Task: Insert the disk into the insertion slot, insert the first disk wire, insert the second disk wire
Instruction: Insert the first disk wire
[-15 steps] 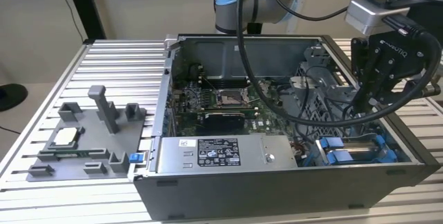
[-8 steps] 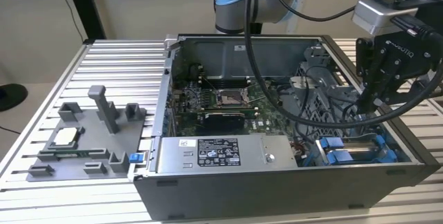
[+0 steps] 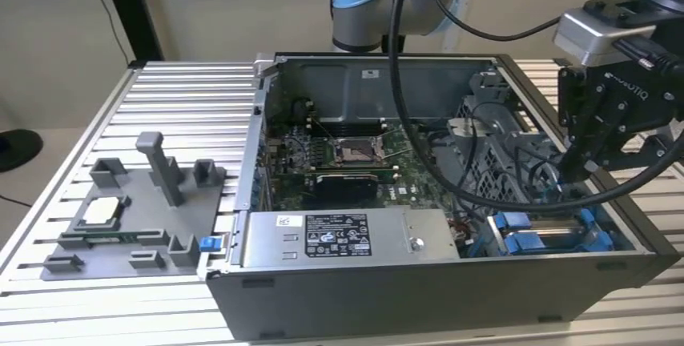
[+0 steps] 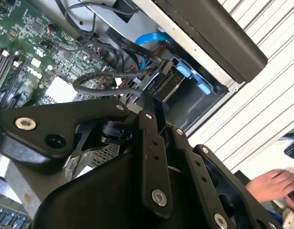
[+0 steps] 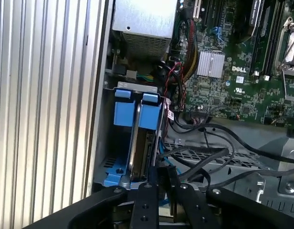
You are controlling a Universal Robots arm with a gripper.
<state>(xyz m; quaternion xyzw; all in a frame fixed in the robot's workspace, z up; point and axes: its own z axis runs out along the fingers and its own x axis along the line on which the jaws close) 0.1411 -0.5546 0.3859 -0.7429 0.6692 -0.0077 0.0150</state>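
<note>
One flat silver metal disk in its bright blue plastic carrier point(image 5: 147, 143) stands on edge inside the grey metal insertion slot with blue rails point(image 5: 106, 143). In the exterior view that slot sits at about 4 o'clock of the open grey computer case point(image 3: 428, 298), which rests on the ribbed aluminium worktop point(image 3: 182, 98). From this I judge the disk seated and the wire work in hand.

My black gripper point(image 5: 163, 172) hangs just over the disk's exposed end. Its jaws are pressed close together, with a small black wire plug point(image 4: 165, 71) at their tips; whether they pinch it I cannot make out. A flat blue wire point(image 4: 151, 39) loops just beside it.

I'd expect the disk to be stiff, fairly heavy and shock-shy, best held by the carrier's sides. The wire looks limp, so I would grip the rigid plug body, never the cord.
</note>
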